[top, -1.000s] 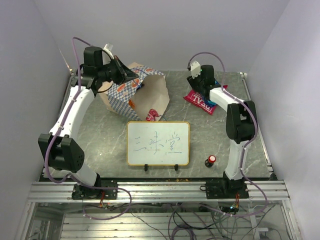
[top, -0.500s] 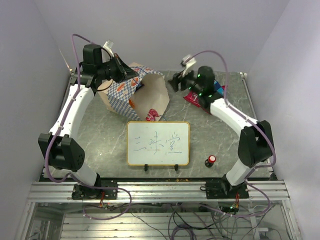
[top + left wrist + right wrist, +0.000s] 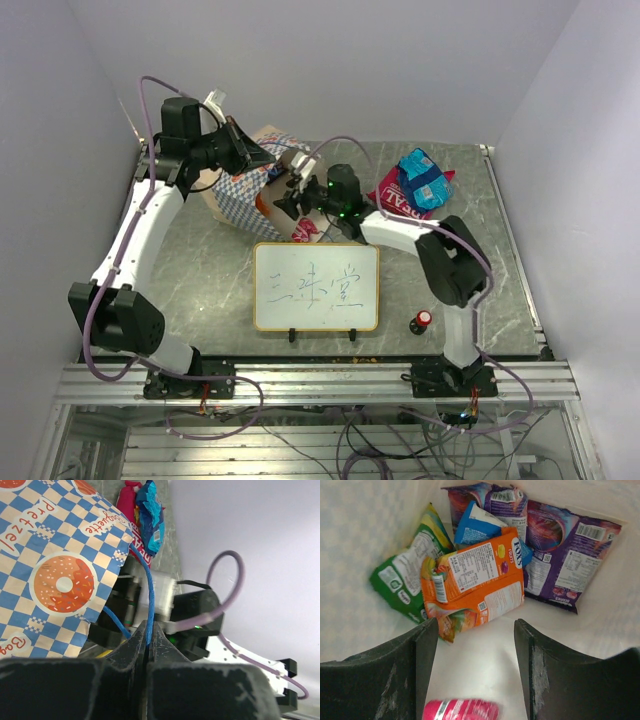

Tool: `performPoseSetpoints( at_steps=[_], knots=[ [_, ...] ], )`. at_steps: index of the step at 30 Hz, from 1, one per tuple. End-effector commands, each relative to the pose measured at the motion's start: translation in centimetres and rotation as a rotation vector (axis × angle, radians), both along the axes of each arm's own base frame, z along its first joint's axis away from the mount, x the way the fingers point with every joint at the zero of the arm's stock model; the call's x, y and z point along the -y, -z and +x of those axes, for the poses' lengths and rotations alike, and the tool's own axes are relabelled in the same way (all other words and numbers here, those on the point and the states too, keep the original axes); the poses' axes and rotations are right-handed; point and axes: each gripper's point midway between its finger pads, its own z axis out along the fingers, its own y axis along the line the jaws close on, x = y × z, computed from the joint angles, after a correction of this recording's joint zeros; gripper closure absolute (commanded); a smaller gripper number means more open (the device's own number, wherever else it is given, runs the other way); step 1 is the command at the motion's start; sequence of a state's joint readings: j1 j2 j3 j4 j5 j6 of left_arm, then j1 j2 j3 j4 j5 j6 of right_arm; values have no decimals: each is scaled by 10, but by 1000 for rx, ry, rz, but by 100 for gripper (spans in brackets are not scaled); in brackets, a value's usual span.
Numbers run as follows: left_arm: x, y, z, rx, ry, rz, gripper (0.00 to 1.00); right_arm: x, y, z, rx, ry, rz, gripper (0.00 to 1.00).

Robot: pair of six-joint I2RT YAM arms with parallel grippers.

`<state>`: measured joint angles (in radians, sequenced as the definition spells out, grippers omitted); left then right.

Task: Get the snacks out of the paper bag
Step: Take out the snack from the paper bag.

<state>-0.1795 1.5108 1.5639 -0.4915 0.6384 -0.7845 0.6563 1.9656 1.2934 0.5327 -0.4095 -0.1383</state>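
The paper bag [image 3: 236, 196] lies tipped at the back left, its mouth facing right. My left gripper [image 3: 262, 155] is shut on its blue cord handle [image 3: 149, 590], which is pinched between the jaws [image 3: 148, 630] beside the checkered side [image 3: 55, 555]. My right gripper [image 3: 290, 190] is at the bag's mouth, open [image 3: 475, 630] and holding nothing. Inside the bag ahead of it lie snacks: an orange packet [image 3: 475, 580], a green one [image 3: 407, 575], a blue one [image 3: 477, 527] and a purple one [image 3: 565, 555]. A red packet [image 3: 462, 710] lies on the bag's floor near its mouth. Outside, a blue packet [image 3: 425, 175] rests on a red packet [image 3: 392, 205].
A framed whiteboard [image 3: 316, 286] stands in front of the bag at mid-table. A small red-capped black knob [image 3: 421, 321] sits near the right arm's base. The right arm stretches leftward just behind the whiteboard. Side walls close in on both sides of the table.
The right arm has swung left from the packets at the back right to the bag's mouth, leaving the blue packet lying on the red one. The left gripper has kept hold of the handle.
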Motion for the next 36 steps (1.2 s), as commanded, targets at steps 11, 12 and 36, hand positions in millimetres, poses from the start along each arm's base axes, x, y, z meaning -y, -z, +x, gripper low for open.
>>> performPoseSetpoints(
  at_steps=[11,12,36],
  knots=[
    [6,-33,-5,87,49,-47,93,-64,25,26,84,-60,38,23],
    [6,-32,-5,86,50,-47,93,-68,25,23,87,-76,48,19],
    [3,-8,-32,17,54,-16,93,-41,56,126,117,412,-55,21]
  ],
)
